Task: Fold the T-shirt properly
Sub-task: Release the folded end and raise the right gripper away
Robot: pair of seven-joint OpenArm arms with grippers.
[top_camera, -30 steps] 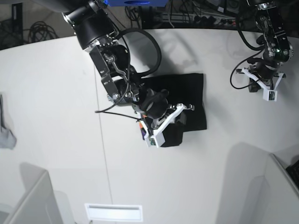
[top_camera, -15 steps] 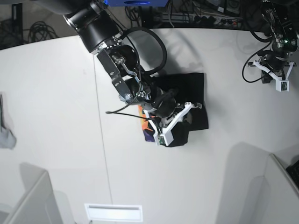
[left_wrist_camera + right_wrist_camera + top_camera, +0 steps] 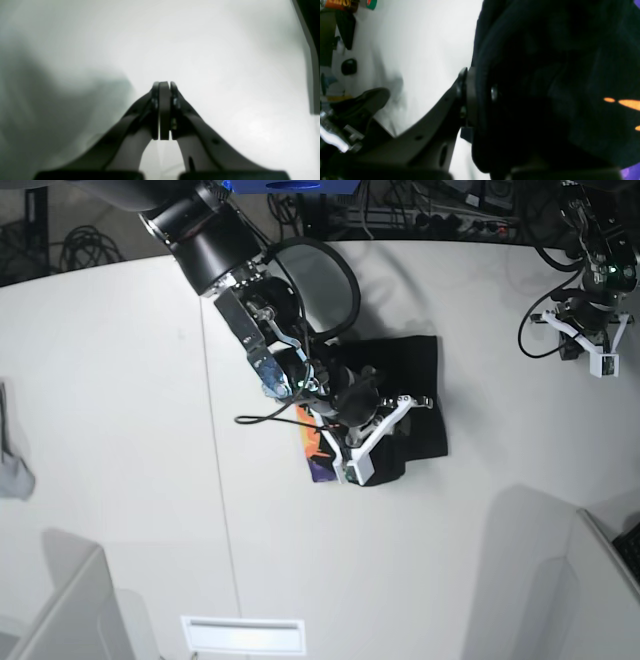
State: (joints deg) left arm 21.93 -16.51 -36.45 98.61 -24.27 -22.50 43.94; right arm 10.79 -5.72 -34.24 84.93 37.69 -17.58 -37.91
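The right jaws (image 3: 385, 425) are nearly closed on a thick fold of the shirt (image 3: 415, 380); in the right wrist view black cloth (image 3: 545, 87) bulges between them and hides the far finger. Over the last second this gripper has carried its pinched edge from the shirt's near-left corner inward, toward the middle of the bundle, and the orange and purple print (image 3: 318, 455) now shows beneath the lifted flap. That suggests a fold in progress: the near edge is being laid over the rest, and the cloth is not yet let go.

The shirt sits as a compact black bundle around the middle of the surface (image 3: 120, 430), a little toward its far edge.

The left jaws (image 3: 163, 110) are pressed together with nothing between them. That arm (image 3: 590, 340) has drawn away toward the far right corner of the surface, well apart from the shirt.
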